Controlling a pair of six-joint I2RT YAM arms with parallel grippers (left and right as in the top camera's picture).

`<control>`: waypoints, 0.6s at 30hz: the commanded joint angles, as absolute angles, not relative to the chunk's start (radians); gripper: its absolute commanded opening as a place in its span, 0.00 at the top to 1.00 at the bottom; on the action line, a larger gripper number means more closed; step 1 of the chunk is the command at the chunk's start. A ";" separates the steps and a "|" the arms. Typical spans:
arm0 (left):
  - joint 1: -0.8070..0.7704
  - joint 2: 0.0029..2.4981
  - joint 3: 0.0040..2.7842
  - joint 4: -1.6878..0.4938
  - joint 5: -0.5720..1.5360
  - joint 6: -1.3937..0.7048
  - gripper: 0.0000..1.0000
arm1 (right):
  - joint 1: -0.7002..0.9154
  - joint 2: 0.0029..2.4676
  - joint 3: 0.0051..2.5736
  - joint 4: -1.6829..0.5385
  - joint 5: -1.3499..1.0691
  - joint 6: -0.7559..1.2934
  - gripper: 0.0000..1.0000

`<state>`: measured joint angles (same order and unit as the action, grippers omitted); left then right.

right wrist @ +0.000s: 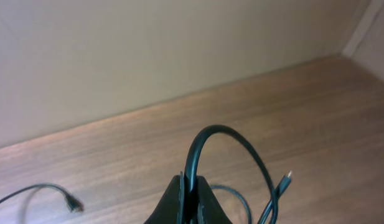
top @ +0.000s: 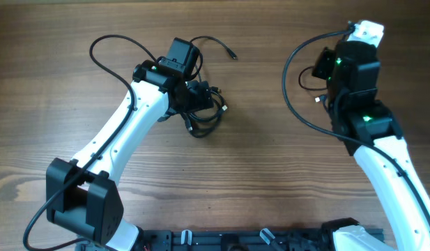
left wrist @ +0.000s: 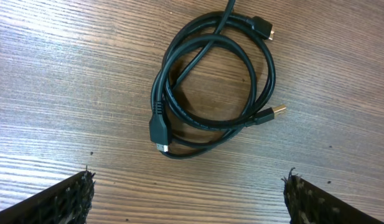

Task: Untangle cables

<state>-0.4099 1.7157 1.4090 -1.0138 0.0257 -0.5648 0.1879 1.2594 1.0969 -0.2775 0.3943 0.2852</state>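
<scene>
Coil of thin black cords (left wrist: 156,93) lies on the brown wood-grain table (top: 270,174), in the upper middle of my left wrist view. My left gripper (left wrist: 192,199) hangs over it, its rough black fingertips (left wrist: 70,196) spread wide at the bottom corners of that frame with nothing between them. The coil lies ahead of the pincer, toward the top of the frame, roughly centred on the gap. It is near round, a little longer from lower left to upper right, with several loops stacked on one another. A chunky black plug (left wrist: 159,130) sits at its lower left and a gold-tipped plug (left wrist: 276,112) at its right edge.

My right gripper (right wrist: 190,186) is pinched on a single black cord (right wrist: 210,132) that arches up out of the fingers, its small plug (right wrist: 285,180) hanging at lower right. Overhead, that arm sits at the right of the frame, well apart from the coil, so the left arm is nearer.

A loose black cord (top: 221,43) runs out by the left wrist toward the upper middle of the overhead frame.

My reading: the next pick falls to the left arm, forward and down onto one strand, not the stack. Bare wood lies all round the coil, flat and likely slick. A pale wall (right wrist: 148,50) stands behind the table's far edge.
</scene>
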 commanded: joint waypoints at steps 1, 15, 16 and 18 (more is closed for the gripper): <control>-0.401 1.715 1.406 -1.014 0.033 -0.554 0.00 | 0.057 1.306 1.305 -0.310 0.162 0.260 0.96; -0.401 1.715 1.406 -1.014 0.033 -0.554 0.00 | -0.212 1.895 2.000 -0.387 0.495 -0.141 0.84; -0.401 1.715 1.406 -1.014 0.033 -0.554 0.00 | -0.229 1.916 1.991 -0.404 0.450 -0.131 0.57; -0.401 1.715 1.406 -1.014 0.033 -0.554 0.00 | -0.240 1.965 1.967 -0.463 0.405 -0.130 0.01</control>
<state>-0.4099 1.7161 1.4090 -1.0142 0.0288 -0.5652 -0.2306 1.9186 1.9869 -0.4259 0.4114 -0.1104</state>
